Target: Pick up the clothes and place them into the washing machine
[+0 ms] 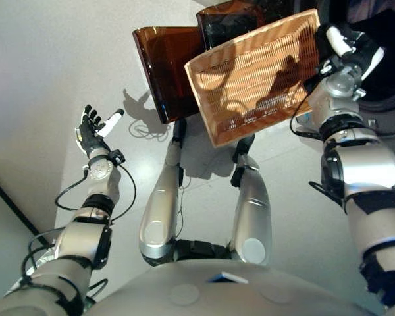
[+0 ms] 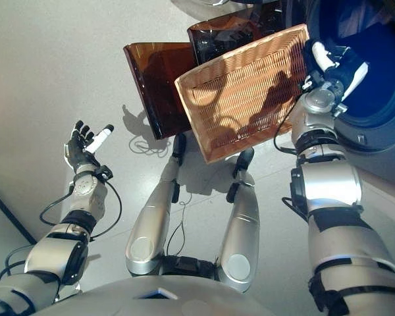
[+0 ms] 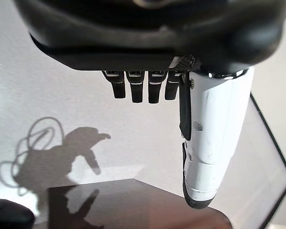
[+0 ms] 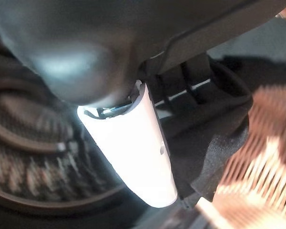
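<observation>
The right hand [image 2: 332, 62] held a dark garment next to a wicker basket [image 2: 243, 92] beside the washing machine [image 2: 375, 85] opening. The left hand [image 1: 92, 131] hung open over the floor. No clothes showed in the basket, so the loading seemed largely done.

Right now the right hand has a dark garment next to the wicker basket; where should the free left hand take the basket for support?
Take the wicker basket by its near-left rim, coming up from the robot's left. It rests on the brown stools, interior facing the camera, that edge exposed. The right hand holds a dark garment beyond the far-right end by the washing machine opening; the left hand is open.
</observation>
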